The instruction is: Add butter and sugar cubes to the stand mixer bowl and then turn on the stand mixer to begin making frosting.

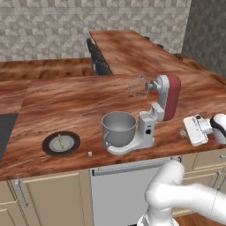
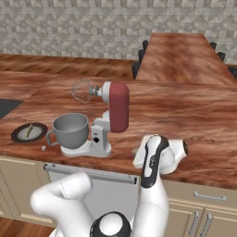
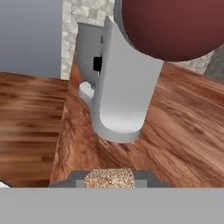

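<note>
Claw [image 3: 109, 182] looks clamped on a speckled tan sugar cube [image 3: 109, 176] beside the stand mixer [image 3: 124, 87], so I'd lift straight off the counter [image 3: 183, 131] before swinging toward the bowl [image 1: 119, 126].

stand mixer [image 3: 127, 83] close ahead of fingers [image 3: 144, 177]

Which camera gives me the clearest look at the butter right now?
Left base view: the butter lies unobstructed beside the dark plate. The right base view shows it smaller, at the far left.
</note>
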